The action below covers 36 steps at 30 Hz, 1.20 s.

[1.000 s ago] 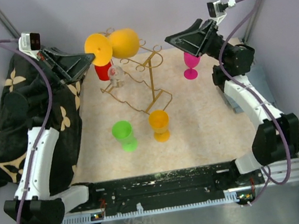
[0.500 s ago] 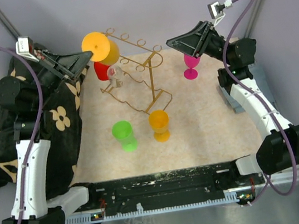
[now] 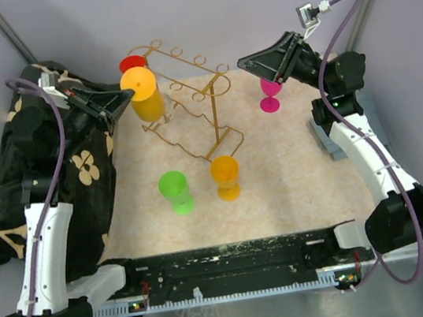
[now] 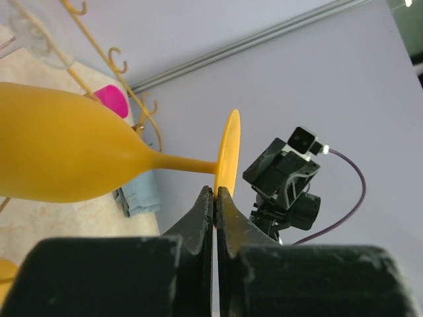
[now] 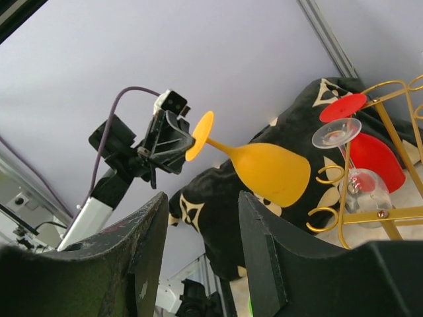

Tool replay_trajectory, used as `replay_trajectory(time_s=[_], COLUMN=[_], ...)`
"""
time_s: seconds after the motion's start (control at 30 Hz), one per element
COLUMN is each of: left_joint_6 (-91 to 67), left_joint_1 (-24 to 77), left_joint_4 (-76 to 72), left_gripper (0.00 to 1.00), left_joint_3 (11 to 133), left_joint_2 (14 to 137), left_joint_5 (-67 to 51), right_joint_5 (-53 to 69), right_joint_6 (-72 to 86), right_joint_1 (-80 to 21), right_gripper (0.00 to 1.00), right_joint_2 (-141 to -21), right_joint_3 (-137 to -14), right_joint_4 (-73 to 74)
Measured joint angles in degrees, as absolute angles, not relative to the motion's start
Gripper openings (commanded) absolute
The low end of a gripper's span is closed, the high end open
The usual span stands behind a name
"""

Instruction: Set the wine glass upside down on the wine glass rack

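Observation:
My left gripper (image 3: 128, 93) is shut on the round foot of a yellow-orange wine glass (image 3: 146, 96). It holds the glass in the air at the left end of the gold wire rack (image 3: 212, 126), foot up and bowl down. In the left wrist view the pads (image 4: 206, 205) pinch the foot's edge and the bowl (image 4: 59, 158) points left, next to the rack's hooks (image 4: 119, 59). A red glass (image 5: 373, 158) and a clear glass (image 5: 357, 181) hang upside down on the rack (image 5: 390, 132). My right gripper (image 3: 245, 62) is open and empty in the air, right of the rack.
A pink wine glass (image 3: 270, 94) stands upright under my right gripper. A green cup (image 3: 175, 189) and an orange cup (image 3: 225, 174) stand in front of the rack. A black flowered cloth (image 3: 1, 190) lies along the left side. A folded blue-grey cloth (image 3: 321, 138) lies at the right.
My left gripper has turned the yellow-orange glass from lying sideways to foot up and bowl down, and shifted it left and down beside the rack's left end. The right arm has hardly moved.

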State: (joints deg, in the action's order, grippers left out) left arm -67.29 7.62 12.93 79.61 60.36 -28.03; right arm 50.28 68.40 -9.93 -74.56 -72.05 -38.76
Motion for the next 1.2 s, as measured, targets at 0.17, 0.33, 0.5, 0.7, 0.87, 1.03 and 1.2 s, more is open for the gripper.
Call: replay_trajectory(time_s=[0.17,0.33,0.5,0.7,0.87,1.03,1.2], left_joint_6=[-70.06,-70.26,-70.28,-70.15,-69.25,-68.40,-67.83], left_joint_1=[7.62,7.62,7.62,7.64,8.38,9.43,10.39], left_joint_4=[12.56,13.21,12.25,10.81,10.74,10.76,10.63], left_gripper=[0.00,0.00,0.00,0.00,0.00,0.00,0.00], left_joint_3=[73.78,72.90,72.90,73.01,73.28,75.09,76.07], left_joint_2=[60.95,63.70,64.86,68.34,71.20,72.88,73.47], left_joint_5=[-29.15,-29.12,-29.45,-30.92,-31.11,-31.09,-30.85], right_joint_5=[50.28,50.26,50.24,50.24,50.24,50.24,50.24], right_joint_6=[67.57,66.11,65.06,64.01,63.26,62.98,62.67], right_joint_1=[-9.93,-9.93,-9.93,-9.93,-9.93,-9.93,-9.93], right_gripper=[0.47,0.47,0.47,0.47,0.47,0.47,0.47], right_joint_2=[-74.37,-73.87,-73.52,-73.49,-73.49,-73.49,-73.49], right_joint_3=[-72.05,-72.05,-72.05,-72.05,-72.12,-72.12,-72.12], right_joint_4=[-37.15,-35.07,-33.28,-31.59,-30.30,-29.82,-29.08])
